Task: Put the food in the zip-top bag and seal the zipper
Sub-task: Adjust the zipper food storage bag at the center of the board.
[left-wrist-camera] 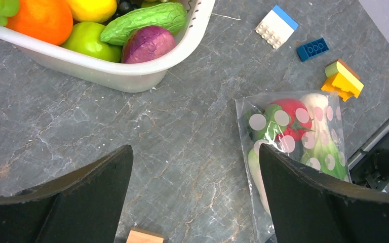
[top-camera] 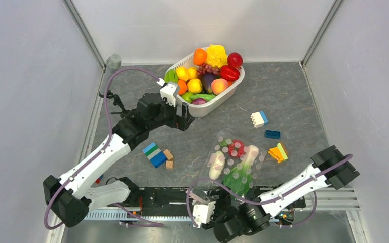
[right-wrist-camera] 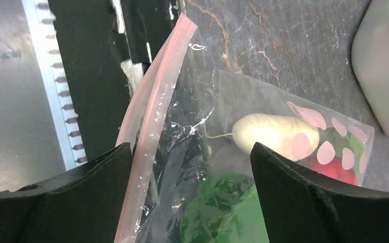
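Note:
The zip-top bag lies flat on the table near the front, with a red fruit, a white radish and a green leafy vegetable inside. My right gripper is open at the bag's mouth. In the right wrist view its jaws straddle the plastic, and the pink zipper runs just inside the left finger. More food fills the white basket at the back. My left gripper is open above bare table by the basket's near side, holding nothing.
Building blocks lie scattered: a white-blue one, a blue one and a yellow-orange one right of the bag, a blue-green stack and tan blocks to its left. The black arm rail runs along the front edge.

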### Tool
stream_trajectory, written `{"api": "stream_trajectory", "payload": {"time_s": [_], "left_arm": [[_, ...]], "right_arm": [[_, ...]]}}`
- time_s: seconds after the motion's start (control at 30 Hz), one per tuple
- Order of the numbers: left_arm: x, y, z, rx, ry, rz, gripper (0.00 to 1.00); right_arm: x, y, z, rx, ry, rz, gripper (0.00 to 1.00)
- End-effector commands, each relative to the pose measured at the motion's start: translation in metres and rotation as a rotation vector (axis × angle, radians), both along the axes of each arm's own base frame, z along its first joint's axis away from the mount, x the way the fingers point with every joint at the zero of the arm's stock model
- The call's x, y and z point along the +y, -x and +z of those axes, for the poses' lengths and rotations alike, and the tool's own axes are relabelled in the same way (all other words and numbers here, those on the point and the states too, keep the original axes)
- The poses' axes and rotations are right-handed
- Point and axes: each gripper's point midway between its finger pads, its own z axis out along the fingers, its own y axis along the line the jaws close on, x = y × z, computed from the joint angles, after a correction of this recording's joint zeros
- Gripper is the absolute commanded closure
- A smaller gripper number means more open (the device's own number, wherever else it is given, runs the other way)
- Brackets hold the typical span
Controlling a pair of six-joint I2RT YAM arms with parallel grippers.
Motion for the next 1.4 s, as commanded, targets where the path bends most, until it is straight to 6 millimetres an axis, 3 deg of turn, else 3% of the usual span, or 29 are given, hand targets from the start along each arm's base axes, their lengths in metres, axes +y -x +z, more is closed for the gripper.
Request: {"api": "stream_trajectory", "payload": {"time_s": [0.0, 0.63, 0.87, 1.0, 1.1, 1.23, 1.3, 1.37], "left_arm": [[0.005, -0.001, 0.01, -0.02, 0.044, 0.043, 0.0], [0.003, 0.001, 0.005, -0.006, 0.029, 0.02, 0.0], [0.005, 0.005, 0.005, -0.004, 0.047, 0.028, 0.0], [0.006, 0.006, -0.001, 0.008, 0.043, 0.03, 0.0], [0.006, 0.005, -0.003, 0.01, 0.037, 0.03, 0.0], [0.005, 0.004, -0.003, 0.011, 0.036, 0.032, 0.0], [0.004, 0.004, -0.001, 0.008, 0.04, 0.027, 0.0], [0.005, 0.003, 0.0, 0.001, 0.039, 0.028, 0.0]], "right_arm": [[0.003, 0.003, 0.01, -0.079, -0.013, -0.034, 0.08], [0.007, 0.027, 0.003, -0.11, 0.015, 0.021, 0.02], [-0.022, -0.007, -0.007, -0.206, -0.013, -0.158, 0.02], [-0.034, -0.015, -0.02, -0.204, -0.004, -0.179, 0.04], [-0.034, -0.017, -0.018, -0.21, -0.03, -0.196, 0.15], [-0.033, -0.021, -0.005, -0.232, -0.083, -0.239, 0.42], [-0.03, -0.021, 0.004, -0.237, -0.111, -0.25, 0.51], [-0.027, -0.022, 0.014, -0.236, -0.149, -0.26, 0.74]]}}
